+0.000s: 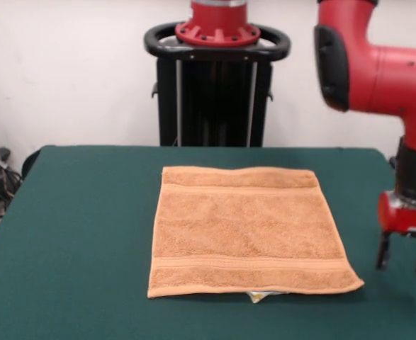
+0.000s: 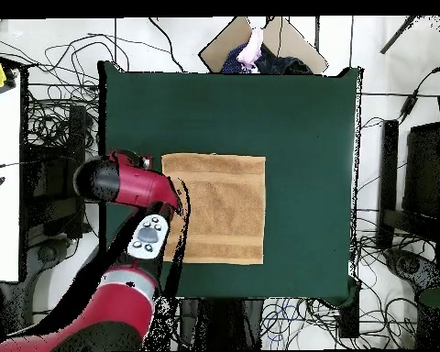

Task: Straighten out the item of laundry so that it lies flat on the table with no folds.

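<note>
The towel (image 1: 246,230) is spread flat near the middle of the green desk (image 1: 73,234), no folds being visible; only its white tag (image 1: 259,296) peeks out at the near edge. To its right, the gripper (image 1: 405,258) is held off the cloth, fingers (image 1: 383,253) parted and empty, presumably because straightening is judged complete.

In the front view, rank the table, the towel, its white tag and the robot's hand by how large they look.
1. Green table, clearly largest.
2. Orange-tan towel, lying flat on it.
3. Hand, open beside the towel; it may sit nearer the camera, so its apparent size is unsure.
4. White tag, only a sliver showing under the towel's near edge.
</note>
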{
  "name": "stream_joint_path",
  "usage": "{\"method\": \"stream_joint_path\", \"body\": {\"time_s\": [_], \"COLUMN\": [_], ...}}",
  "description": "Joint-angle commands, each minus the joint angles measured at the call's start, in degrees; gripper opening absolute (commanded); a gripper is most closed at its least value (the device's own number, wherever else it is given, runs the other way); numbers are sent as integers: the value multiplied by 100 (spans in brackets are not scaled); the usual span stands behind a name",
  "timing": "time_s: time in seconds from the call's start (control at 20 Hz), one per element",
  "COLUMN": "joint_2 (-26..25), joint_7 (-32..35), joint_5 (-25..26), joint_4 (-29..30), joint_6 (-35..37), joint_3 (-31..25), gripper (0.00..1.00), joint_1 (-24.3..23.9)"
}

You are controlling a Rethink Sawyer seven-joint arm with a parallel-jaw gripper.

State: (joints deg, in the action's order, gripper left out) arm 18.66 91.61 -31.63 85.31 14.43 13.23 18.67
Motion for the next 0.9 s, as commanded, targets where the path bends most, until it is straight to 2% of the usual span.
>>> {"method": "stream_joint_path", "body": {"time_s": [0.05, 0.2, 0.35, 0.6, 0.8, 0.9], "joint_2": [666, 857, 1108, 1658, 1964, 2079], "joint_7": [1379, 1337, 1174, 571, 228, 164], "joint_5": [33, 71, 199, 558, 990, 1202], "joint_4": [164, 261, 725, 1875, 2356, 2413], "joint_6": [1012, 1237, 1038, 240, -15, 39], "joint_3": [110, 105, 100, -311, -579, -579], "gripper": [100, 100, 100, 100, 100, 100], "joint_1": [16, -12, -37, -537, -1044, -1188]}}
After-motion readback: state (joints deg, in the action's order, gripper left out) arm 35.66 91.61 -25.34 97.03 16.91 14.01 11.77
